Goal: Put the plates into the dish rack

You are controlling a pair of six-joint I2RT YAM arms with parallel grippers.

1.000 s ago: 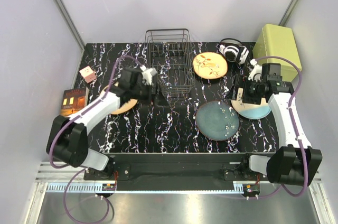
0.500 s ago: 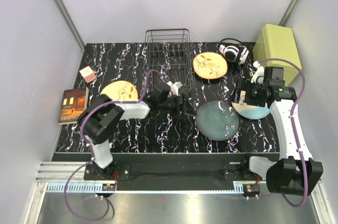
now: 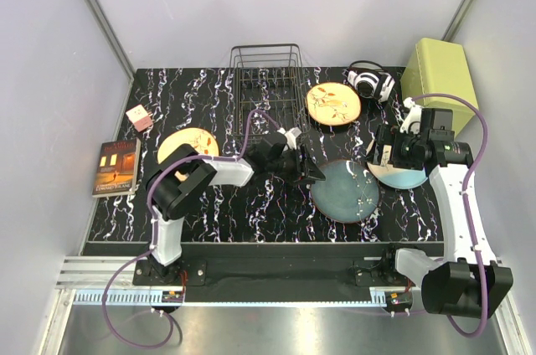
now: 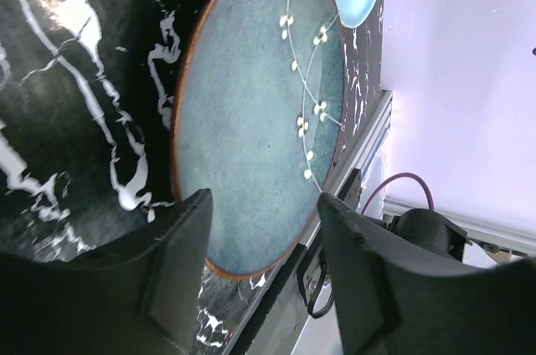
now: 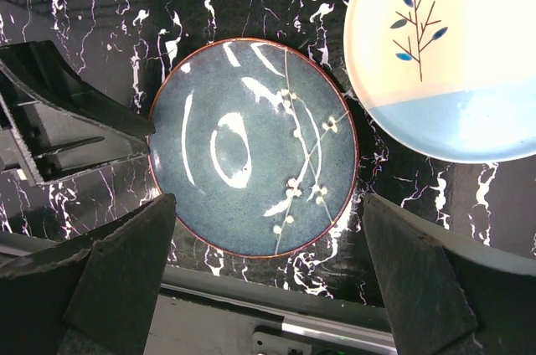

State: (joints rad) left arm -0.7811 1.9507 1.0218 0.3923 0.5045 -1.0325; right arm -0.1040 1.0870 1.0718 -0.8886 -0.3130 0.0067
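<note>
Four plates, all flat on the table, none in the rack [image 3: 268, 91] yet, so zero done, four to go. Rack sits at the far edge, mid-table, nothing in its slots.

Left gripper [image 3: 316, 171] is right at the teal plate [image 3: 345, 190], which lies by the near edge, right of centre. Wrist view has its fingers [image 4: 180, 263] roughly half apart w/ the plate's rim showing in the gap. No pinch that I can see, plate not lifted. My read: step in hand is the grab on the teal one, not made yet.

Right gripper [image 3: 388, 154] hangs over the cream-and-blue plate [image 3: 406, 177] by the right edge, jaws at full spread, holding nothing. That plate sits just beside the teal one.

Orange plate no. 1 [image 3: 188, 146] is towards the left edge. Orange plate no. 2 [image 3: 333, 104] is just right of the rack, near the far edge. Neither has a gripper near it.

Also about: book [image 3: 115, 167] at the left edge, small pink box [image 3: 139, 117] behind it, a black-and-white gadget [image 3: 368, 81] w/ a cable and a yellow-green box [image 3: 440, 70] at the far right corner.

Writing: book cover has marks but too small to read. No brand or label legible anywhere, incl. on the arms.
</note>
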